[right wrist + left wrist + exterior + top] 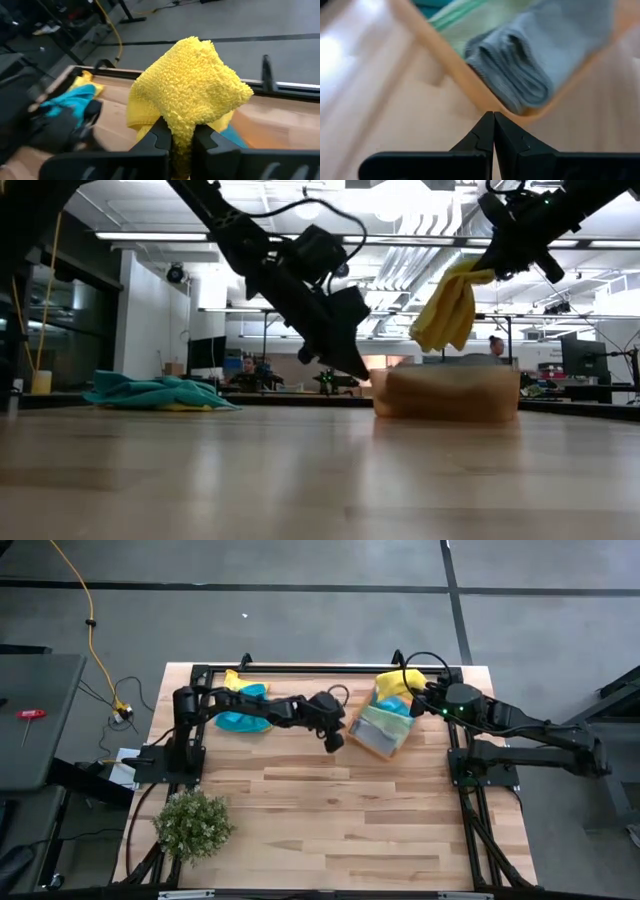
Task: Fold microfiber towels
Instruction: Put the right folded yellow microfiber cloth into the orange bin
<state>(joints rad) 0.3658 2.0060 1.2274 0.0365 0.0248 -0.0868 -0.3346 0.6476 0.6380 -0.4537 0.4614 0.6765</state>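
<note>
My right gripper (181, 142) is shut on a yellow towel (192, 92), lifted above the orange bin (385, 728); the towel also shows hanging in the low view (447, 308). The bin holds grey (512, 70), light green (465, 20) and teal towels. My left gripper (493, 131) is shut and empty, just above the table beside the bin's near-left rim (450, 65). A teal towel (243, 712) with a yellow one under it lies on the table at the far left. My right gripper pinches a bunched fold of the yellow towel (181, 125) between its two fingers. The towel is lifted clear of the bin and hangs slack below the fingers in the low view (440, 330).
A small bushy green plant (192, 824) stands at the near left. The dark frame rails (300, 668) run along the table's far edge. Bare wood (340, 820) lies between the bin and the near edge.
</note>
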